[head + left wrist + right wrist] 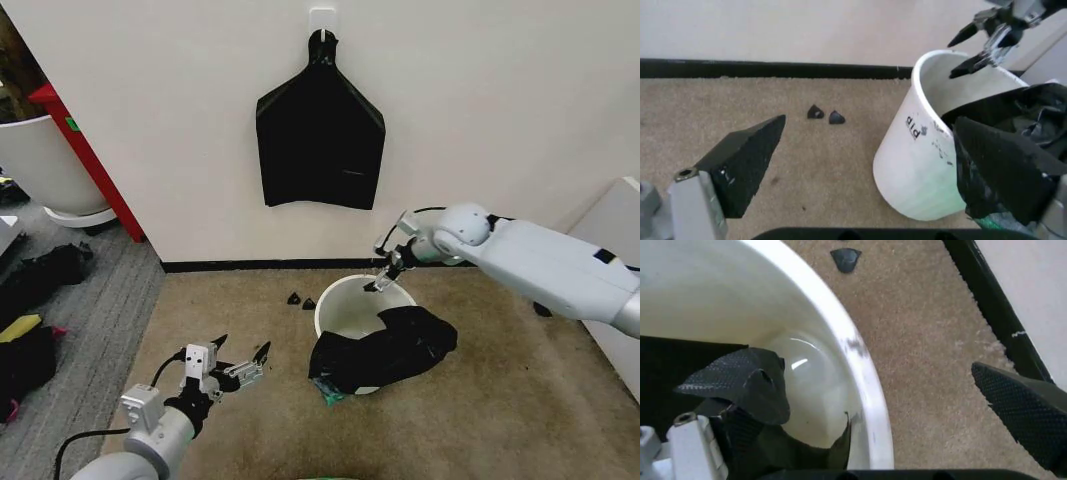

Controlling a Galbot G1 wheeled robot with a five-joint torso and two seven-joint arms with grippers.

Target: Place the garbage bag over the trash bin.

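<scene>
My right gripper [385, 270], fingers apart, straddles the trash bin [338, 300] far rim; the garbage bag [385, 348] drapes the near side. My left gripper [240, 365] is also spread.

The right arm reaches from the right edge of the head view toward the middle, and the right gripper [384, 272] has its fingers spread apart. The left gripper [243, 364], lower left, is also spread, pointing right.

Cream-white trash bin [340, 300] upright on carpet; crinkled black garbage bag [385, 350] draped over near rim.
</scene>
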